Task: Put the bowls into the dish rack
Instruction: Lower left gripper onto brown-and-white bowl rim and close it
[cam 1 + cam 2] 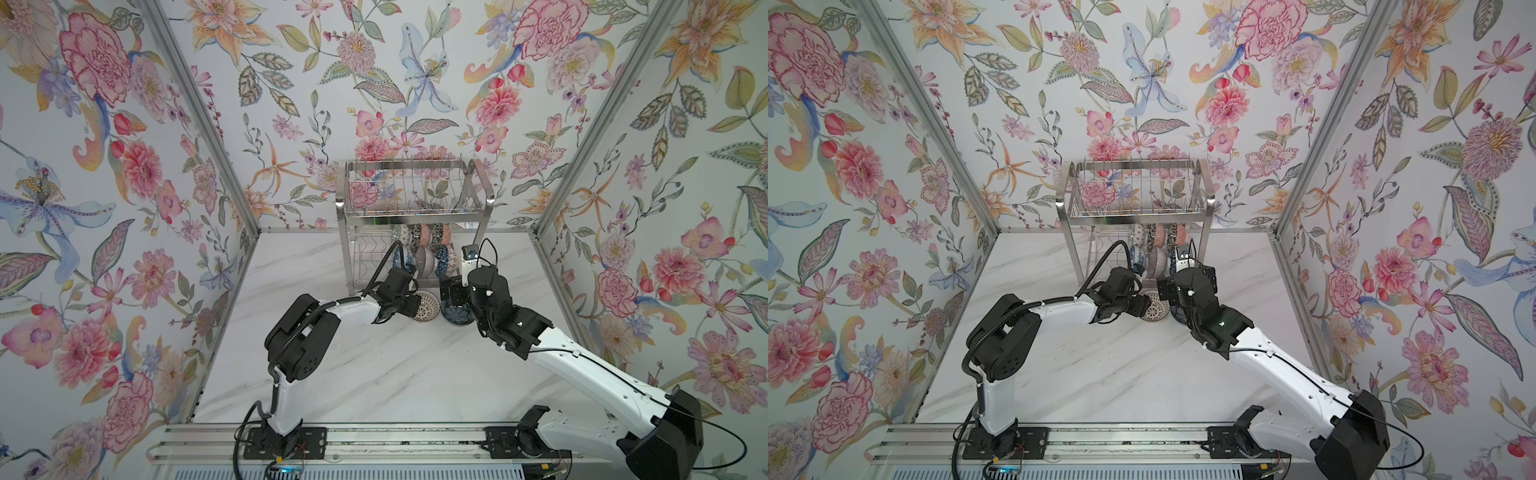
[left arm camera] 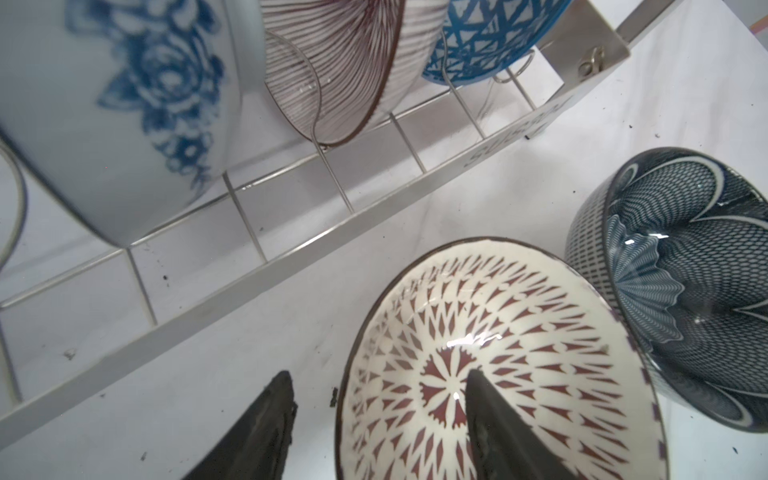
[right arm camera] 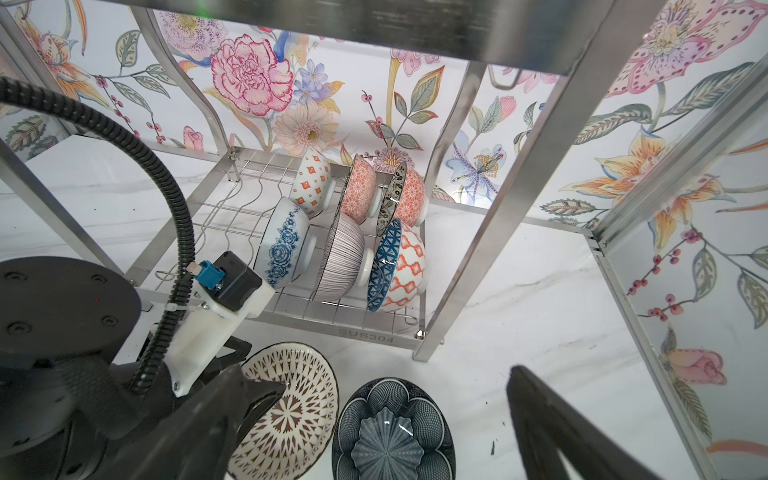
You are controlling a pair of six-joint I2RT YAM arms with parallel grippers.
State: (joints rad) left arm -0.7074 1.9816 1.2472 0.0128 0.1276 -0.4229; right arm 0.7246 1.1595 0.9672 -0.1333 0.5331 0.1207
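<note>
Two bowls sit on the table just in front of the dish rack (image 1: 415,212) (image 1: 1138,216) (image 3: 498,208). One is cream with a red-brown petal pattern (image 2: 519,316) (image 3: 299,399) (image 1: 428,305), the other dark blue with a mesh flower pattern (image 2: 681,257) (image 3: 395,432) (image 1: 455,316). My left gripper (image 2: 378,374) is open and straddles the cream bowl's rim, one finger (image 2: 482,411) inside and the other (image 2: 274,415) outside, with a gap to the rim. My right gripper (image 3: 399,378) hangs open over the dark blue bowl. Several bowls stand on edge in the rack's lower tier (image 3: 345,257).
The rack's front band (image 2: 291,266) lies close ahead of the left fingers. A rack leg (image 3: 428,349) stands near the dark bowl. The left arm's cable (image 3: 174,208) arcs beside the rack. Floral walls enclose the marble table (image 1: 374,374).
</note>
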